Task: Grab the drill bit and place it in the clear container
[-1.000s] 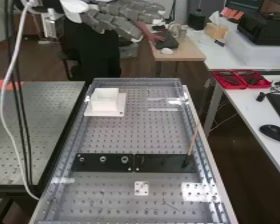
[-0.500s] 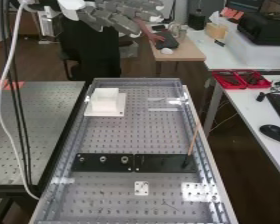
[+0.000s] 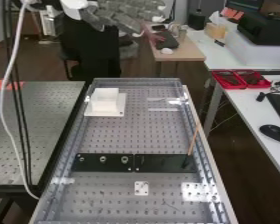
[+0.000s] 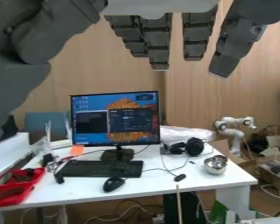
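In the high view, one hand [image 3: 121,17] is hovering beyond two black plates [image 3: 162,163] bearing three round metal pieces [image 3: 103,159] and one thin stick [image 3: 193,140]; which piece is the drill bit, I am not telling. One clear container [image 3: 164,103] is lying beyond them. In the wrist view, the fingers [image 4: 194,37] are hanging straight, mostly apart.

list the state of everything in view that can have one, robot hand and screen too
robot hand: open, fingers straight
monitor: on, screen lit
red tray: open-topped, dark things inside
thin rod: tilted, lower end at the black plates
white block: sitting on its base
headphones: resting on the desk
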`<move>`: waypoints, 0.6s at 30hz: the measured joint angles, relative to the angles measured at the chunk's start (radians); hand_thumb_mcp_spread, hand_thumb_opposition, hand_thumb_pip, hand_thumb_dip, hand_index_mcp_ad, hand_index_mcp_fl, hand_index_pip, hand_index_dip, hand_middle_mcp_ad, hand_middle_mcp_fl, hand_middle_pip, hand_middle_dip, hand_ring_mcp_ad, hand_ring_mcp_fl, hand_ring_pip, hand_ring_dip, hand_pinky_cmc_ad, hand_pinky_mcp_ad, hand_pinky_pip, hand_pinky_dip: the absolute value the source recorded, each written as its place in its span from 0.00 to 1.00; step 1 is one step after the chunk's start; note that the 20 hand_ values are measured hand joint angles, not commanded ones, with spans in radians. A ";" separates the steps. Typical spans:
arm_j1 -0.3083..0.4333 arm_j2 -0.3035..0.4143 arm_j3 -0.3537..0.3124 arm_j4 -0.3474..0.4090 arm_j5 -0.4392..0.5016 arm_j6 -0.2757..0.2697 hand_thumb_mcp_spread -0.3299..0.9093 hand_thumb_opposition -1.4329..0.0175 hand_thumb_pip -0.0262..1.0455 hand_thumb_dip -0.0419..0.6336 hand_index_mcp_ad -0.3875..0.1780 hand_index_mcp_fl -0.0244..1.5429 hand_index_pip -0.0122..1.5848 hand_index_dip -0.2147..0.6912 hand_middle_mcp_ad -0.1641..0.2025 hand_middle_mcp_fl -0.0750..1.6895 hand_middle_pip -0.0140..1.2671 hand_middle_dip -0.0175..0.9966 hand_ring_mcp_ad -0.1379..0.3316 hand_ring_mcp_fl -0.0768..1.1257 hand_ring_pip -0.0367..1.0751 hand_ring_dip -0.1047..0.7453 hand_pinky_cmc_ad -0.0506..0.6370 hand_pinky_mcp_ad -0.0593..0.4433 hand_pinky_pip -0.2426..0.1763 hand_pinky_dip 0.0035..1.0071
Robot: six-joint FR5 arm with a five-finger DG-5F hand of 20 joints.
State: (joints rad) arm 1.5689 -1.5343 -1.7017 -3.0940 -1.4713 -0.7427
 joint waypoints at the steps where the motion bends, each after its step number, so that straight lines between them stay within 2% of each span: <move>1: 0.000 0.000 0.001 0.000 -0.004 0.000 0.35 0.51 0.24 0.08 0.93 0.03 0.06 0.23 0.82 0.09 0.13 0.03 0.77 0.08 0.13 0.00 0.68 0.67 0.35 0.26; 18: 0.003 -0.007 0.008 -0.006 0.006 0.001 0.35 0.51 0.24 0.08 0.93 0.03 0.06 0.23 0.83 0.09 0.13 0.03 0.79 0.08 0.13 0.00 0.67 0.67 0.35 0.26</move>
State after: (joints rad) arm 1.5718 -1.5416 -1.6935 -3.0998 -1.4651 -0.7412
